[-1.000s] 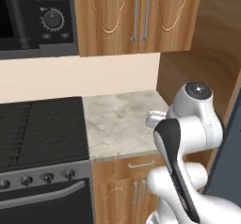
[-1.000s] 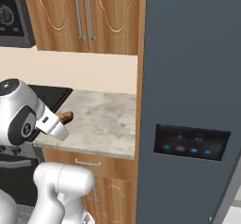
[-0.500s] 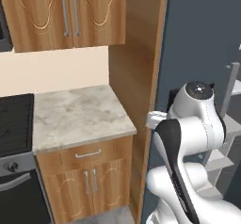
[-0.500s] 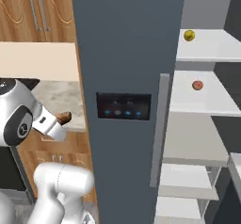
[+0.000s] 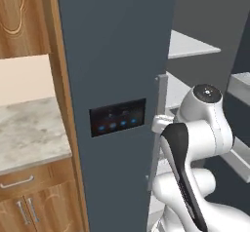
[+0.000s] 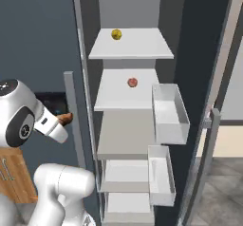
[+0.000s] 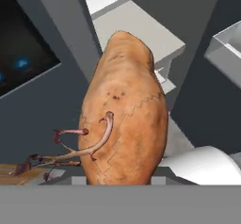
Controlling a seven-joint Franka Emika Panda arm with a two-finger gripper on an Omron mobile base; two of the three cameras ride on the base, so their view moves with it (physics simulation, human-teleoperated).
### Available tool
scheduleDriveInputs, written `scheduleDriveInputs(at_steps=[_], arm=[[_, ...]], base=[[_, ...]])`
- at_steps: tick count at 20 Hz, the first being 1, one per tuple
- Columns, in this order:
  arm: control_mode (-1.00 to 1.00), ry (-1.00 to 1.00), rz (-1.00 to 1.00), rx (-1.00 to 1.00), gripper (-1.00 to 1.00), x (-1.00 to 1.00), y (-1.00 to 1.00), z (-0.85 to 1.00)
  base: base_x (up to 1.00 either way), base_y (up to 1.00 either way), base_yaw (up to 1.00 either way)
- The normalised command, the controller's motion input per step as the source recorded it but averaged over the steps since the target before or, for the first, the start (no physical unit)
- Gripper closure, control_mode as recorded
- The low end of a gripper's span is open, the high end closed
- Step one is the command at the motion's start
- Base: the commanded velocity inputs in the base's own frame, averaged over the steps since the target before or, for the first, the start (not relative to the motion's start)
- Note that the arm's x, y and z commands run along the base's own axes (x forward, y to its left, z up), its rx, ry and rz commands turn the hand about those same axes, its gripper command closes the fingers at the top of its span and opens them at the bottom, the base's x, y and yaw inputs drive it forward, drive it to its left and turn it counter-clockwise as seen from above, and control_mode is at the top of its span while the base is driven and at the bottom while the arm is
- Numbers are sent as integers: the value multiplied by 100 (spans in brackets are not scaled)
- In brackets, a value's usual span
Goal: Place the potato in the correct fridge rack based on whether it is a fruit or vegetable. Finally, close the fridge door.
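An orange-brown potato (image 7: 124, 115) with a thin reddish sprout looms large in the hand view and hides the fingertips. In the right base view my gripper (image 6: 59, 121) is shut on the potato (image 6: 65, 118), held at the left in front of the open fridge, about level with the third rack. White fridge racks (image 6: 124, 99) are stacked inside. A yellow ball (image 6: 116, 34) lies on the top rack (image 6: 137, 47) and an orange-red ball (image 6: 132, 82) on the one below. The fridge door (image 6: 216, 68) stands open at the right, its bar handle (image 6: 209, 158) on the outer side.
The closed matching door with a black display panel (image 5: 117, 116) is on the left, beside a marble counter (image 5: 27, 133) over wooden cabinets. Translucent bins (image 6: 168, 113) jut from the open door's inside. The lower racks (image 6: 126, 173) are bare.
The whole picture has slid from the stove and counter to the open fridge, so the base has driven right. The potato stays in the gripper.
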Motion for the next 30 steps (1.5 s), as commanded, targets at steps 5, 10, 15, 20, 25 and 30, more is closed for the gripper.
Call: scheduleDriveInputs(at_steps=[5, 10, 15, 20, 25, 30], arm=[[100, 0, 0, 0, 100, 0, 0, 0], [100, 0, 0, 0, 100, 0, 0, 0], [100, 0, 0, 0, 100, 0, 0, 0], [100, 0, 0, 0, 100, 0, 0, 0], [-100, 0, 0, 0, 100, 9, 0, 0], [-100, -19, 0, 0, 100, 37, 0, 37]], base=[[8, -77, -4], [17, -41, 10], [26, -2, 16], [24, -6, 11], [33, 0, 1], [0, 0, 0]])
